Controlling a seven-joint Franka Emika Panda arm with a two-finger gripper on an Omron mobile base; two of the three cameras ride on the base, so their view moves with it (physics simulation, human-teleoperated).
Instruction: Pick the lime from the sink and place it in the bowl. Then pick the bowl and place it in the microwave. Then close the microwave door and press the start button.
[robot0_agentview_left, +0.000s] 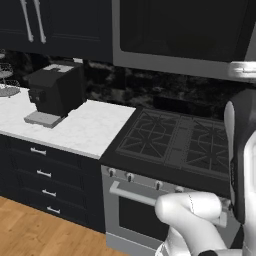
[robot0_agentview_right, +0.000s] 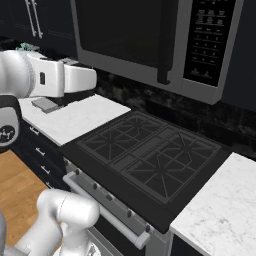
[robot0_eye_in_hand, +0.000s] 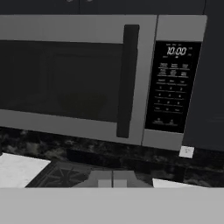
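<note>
The microwave (robot0_eye_in_hand: 100, 78) hangs above the stove, and its door (robot0_eye_in_hand: 61, 74) is closed, with the dark vertical handle (robot0_eye_in_hand: 127, 81) at the door's right edge. A dim rounded shape like the bowl (robot0_eye_in_hand: 83, 103) shows faintly through the dark glass. Right of the door is the black control panel (robot0_eye_in_hand: 173, 87) with a lit display at its top. My gripper (robot0_eye_in_hand: 113, 178) is shut on nothing, its tips pressed together low in the hand view, some way back from the microwave front. The same microwave shows in both base views (robot0_agentview_left: 185, 35) (robot0_agentview_right: 150, 35). The lime and the sink are out of view.
A black gas stove (robot0_agentview_right: 150, 155) sits directly below the microwave. White marble counters flank it on the left (robot0_agentview_left: 85, 130) and on the right (robot0_agentview_right: 220, 210). A black coffee machine (robot0_agentview_left: 55, 92) stands on the left counter. A wall outlet (robot0_eye_in_hand: 186, 151) is under the panel.
</note>
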